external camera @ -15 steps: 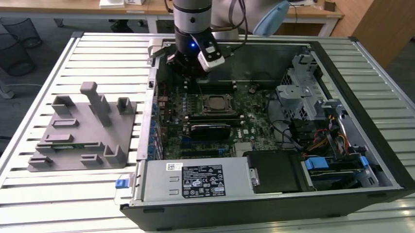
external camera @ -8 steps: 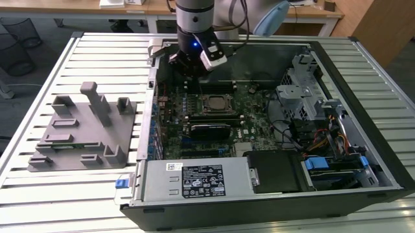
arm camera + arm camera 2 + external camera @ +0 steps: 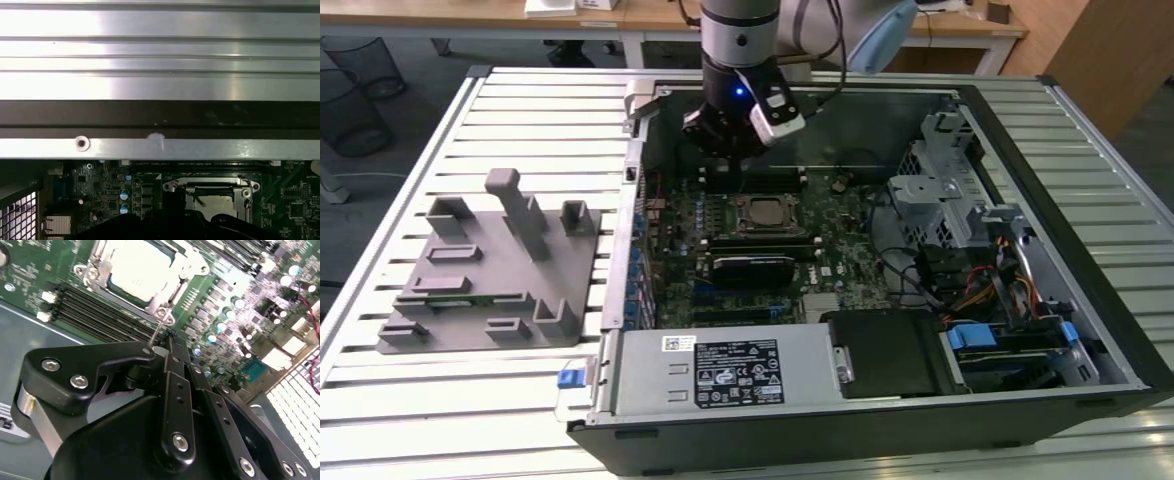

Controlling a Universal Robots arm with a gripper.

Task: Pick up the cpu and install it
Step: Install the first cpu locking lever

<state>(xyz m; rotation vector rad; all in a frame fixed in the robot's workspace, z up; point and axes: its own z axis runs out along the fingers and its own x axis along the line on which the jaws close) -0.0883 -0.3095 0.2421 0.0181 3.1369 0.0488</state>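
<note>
CPU (image 3: 141, 266) with its pale metal top sits in the socket frame (image 3: 162, 307) on the motherboard (image 3: 781, 255); we see it close in the second wrist view and partly covered in the first wrist view (image 3: 215, 200). In the exterior view the gripper (image 3: 724, 160) hangs above the open computer case (image 3: 1067, 290), behind the socket. We see its black fingers (image 3: 175, 390) pressed together, holding nothing.

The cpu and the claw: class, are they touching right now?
Apart. In the second wrist view, the cpu lies in its socket, with memory slots between it and the claw.
</note>
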